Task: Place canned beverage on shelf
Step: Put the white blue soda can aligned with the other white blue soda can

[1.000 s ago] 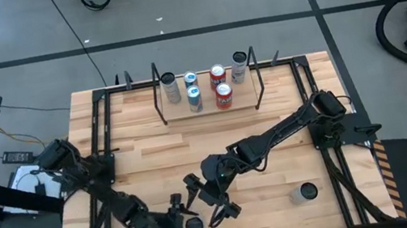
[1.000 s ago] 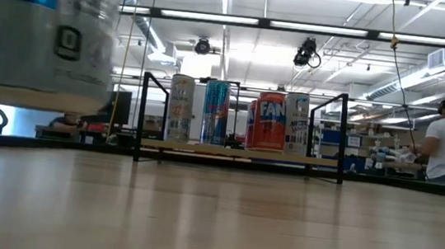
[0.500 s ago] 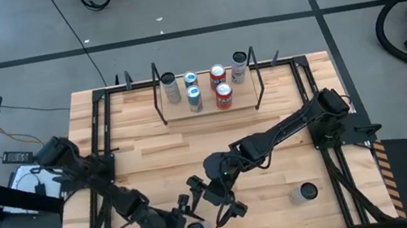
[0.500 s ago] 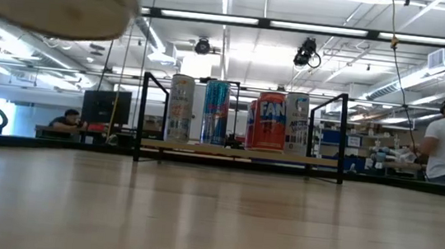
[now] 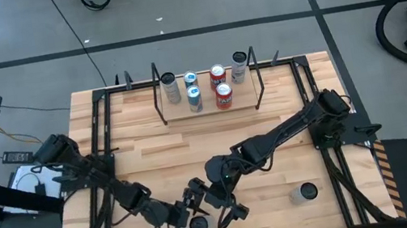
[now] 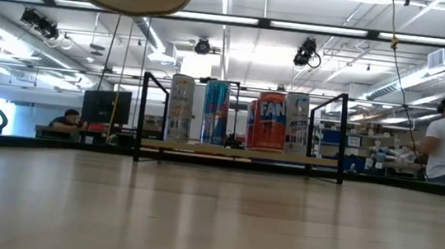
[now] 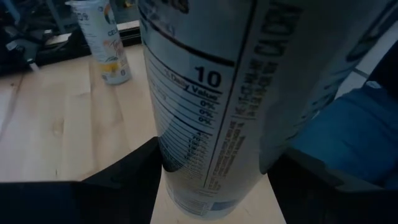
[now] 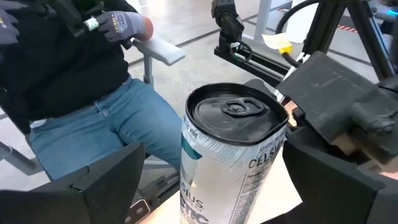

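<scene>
The bench (image 5: pixel 193 152) is showing pale, matt butcher-block wood, taking a soft sheen in the low view. The shelf (image 5: pixel 210 111) is pairing a light wooden board with thin black metal uprights. The held can (image 8: pixel 231 155) is gleaming as smooth metal with a glossy printed wrap. The left pincer (image 7: pixel 205 186) is looking like matt black plastic.
</scene>
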Controlling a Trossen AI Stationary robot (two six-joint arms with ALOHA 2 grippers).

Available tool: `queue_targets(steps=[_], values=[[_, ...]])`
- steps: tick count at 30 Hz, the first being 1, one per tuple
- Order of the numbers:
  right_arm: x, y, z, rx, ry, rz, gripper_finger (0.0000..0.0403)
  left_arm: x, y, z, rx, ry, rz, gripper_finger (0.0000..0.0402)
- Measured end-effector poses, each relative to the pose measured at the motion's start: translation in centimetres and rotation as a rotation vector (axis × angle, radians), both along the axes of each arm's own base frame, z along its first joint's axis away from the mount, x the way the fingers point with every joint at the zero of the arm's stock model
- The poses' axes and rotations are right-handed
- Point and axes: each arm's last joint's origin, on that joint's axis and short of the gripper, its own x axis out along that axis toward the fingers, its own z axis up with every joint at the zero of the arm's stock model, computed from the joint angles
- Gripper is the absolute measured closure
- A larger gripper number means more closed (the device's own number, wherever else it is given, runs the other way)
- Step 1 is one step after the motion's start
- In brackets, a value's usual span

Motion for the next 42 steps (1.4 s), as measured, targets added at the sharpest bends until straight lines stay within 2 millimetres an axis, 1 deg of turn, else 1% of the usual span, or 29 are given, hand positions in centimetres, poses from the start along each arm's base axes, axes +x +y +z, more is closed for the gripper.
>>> queue_targets(steps=[5, 12, 17, 22, 29, 33, 40, 42], values=[[-0.2, 0.5, 0.0, -0.011, -0.005, -0.011, 0.0012, 0.4, 0.3, 0.3, -0.001, -0.026, -0.027, 0.0140], [-0.2, 1.1, 0.0, -0.014, 0.010, -0.092, 0.0029, 0.6, 0.6, 0.3, -0.013, -0.021, -0.002, 0.0140], [-0.2, 1.3, 0.2, 0.009, 0.015, -0.138, 0.0030, 0.8, 0.9, 0.3, -0.018, -0.026, 0.011, 0.0140], [-0.3, 1.7, 0.2, -0.007, 0.003, -0.173, 0.0031, 1.1, 1.3, 0.4, -0.030, -0.028, 0.028, 0.0140], [-0.4, 1.7, 0.0, -0.024, 0.010, -0.160, 0.0036, 1.2, 1.3, 0.4, -0.048, -0.027, 0.004, 0.0140], [-0.4, 1.8, 0.0, -0.026, 0.011, -0.158, 0.0060, 1.1, 1.3, 0.4, -0.048, -0.027, 0.002, 0.0140], [-0.4, 1.7, 0.0, -0.020, 0.018, -0.163, 0.0125, 1.1, 1.3, 0.4, -0.051, -0.025, 0.001, 0.0140], [-0.4, 1.8, 0.0, -0.017, 0.021, -0.166, 0.0136, 1.1, 1.3, 0.4, -0.051, -0.025, 0.000, 0.0140]])
